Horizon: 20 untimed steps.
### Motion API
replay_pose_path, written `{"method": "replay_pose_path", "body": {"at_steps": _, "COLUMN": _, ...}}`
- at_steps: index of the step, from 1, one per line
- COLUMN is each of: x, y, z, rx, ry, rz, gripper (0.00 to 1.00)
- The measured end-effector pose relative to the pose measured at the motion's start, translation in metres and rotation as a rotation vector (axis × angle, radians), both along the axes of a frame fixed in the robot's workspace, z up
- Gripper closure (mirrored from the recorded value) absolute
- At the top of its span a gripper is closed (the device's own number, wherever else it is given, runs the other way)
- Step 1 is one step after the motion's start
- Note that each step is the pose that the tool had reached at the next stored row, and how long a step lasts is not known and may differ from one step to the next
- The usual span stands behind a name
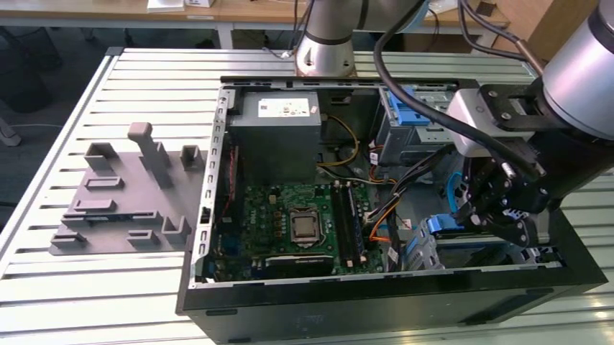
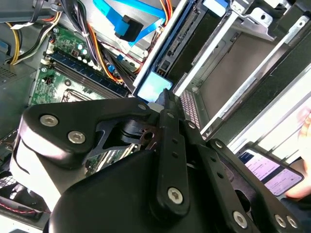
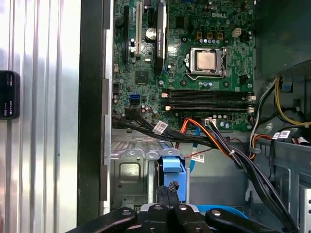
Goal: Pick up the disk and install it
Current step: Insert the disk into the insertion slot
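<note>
Gripper [image 3: 168,190] clenched, fingertips at the blue rail end of the disk [image 3: 172,165]; a pinch on it could not be confirmed. Disk sat in the drive cage [image 3: 127,167] inside the open computer case [image 1: 384,302]. Beyond lay the motherboard [image 3: 194,63] and the slatted worktop [image 1: 144,287].

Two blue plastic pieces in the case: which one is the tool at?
The blue tab on the bay at the exterior view's lower right, at the tool tip. The other blue latch, on the cage near the arm's base, is well clear.
</note>
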State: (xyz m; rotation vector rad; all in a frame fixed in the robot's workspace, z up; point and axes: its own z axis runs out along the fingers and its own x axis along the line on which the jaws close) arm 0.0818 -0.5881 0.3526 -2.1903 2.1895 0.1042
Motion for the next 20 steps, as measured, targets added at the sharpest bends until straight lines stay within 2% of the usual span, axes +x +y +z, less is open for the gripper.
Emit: {"method": "replay_pose_path", "body": {"at_steps": 20, "x": 0.0000, "y": 0.0000, "z": -0.0082, "rx": 0.0001, "ry": 0.0000, "rz": 0.000, "gripper": 0.89}}
